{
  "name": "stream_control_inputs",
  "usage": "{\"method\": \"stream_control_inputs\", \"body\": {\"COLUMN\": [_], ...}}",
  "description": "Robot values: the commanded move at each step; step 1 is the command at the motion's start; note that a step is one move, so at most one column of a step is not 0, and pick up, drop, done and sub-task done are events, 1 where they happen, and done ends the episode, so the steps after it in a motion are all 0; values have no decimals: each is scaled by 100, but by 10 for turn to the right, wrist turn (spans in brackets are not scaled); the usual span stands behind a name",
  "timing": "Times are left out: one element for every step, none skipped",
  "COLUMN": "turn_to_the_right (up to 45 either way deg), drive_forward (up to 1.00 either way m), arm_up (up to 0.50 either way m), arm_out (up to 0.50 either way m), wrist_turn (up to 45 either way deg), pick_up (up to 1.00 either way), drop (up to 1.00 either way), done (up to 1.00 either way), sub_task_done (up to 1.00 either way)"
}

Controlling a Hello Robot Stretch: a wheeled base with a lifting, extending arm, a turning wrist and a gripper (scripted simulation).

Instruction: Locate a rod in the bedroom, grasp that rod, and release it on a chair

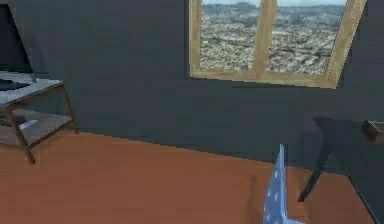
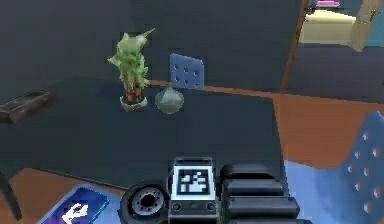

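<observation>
Gripper (image 2: 148, 203) sits at table (image 2: 210, 130) edge near plant (image 2: 131, 62); cannot tell whether it holds anything.

Ahead of us a wooden-framed window (image 1: 268, 40) looks out over a city, set in a dark wall (image 1: 120, 70) above an orange wooden floor (image 1: 130, 180). At the forward view's left we see a pale side table (image 1: 40, 100) with a lower shelf, and a dark screen (image 1: 12, 45) standing on it. A dark table (image 1: 350, 140) enters at the right. In the arm side view we find a dark tabletop (image 2: 150, 135) bearing a potted plant (image 2: 131, 68), a rounded glass vase (image 2: 170, 100) just beside it, and a flat dark object (image 2: 25, 105) near the left edge. A piece of furniture with yellow and pink things on top stands at the upper right.
</observation>
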Motion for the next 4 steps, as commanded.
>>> {"method": "stream_control_inputs", "body": {"turn_to_the_right": [-450, -450, -210, 450], "drive_forward": [0, 0, 0, 0], "arm_up": [0, 0, 0, 0], "arm_out": [0, 0, 0, 0], "wrist_turn": [0, 0, 0, 0], "pick_up": [0, 0, 0, 0], "drop": [0, 0, 0, 0], "done": [0, 0, 0, 0], "sub_task_done": [0, 0, 0, 0]}}
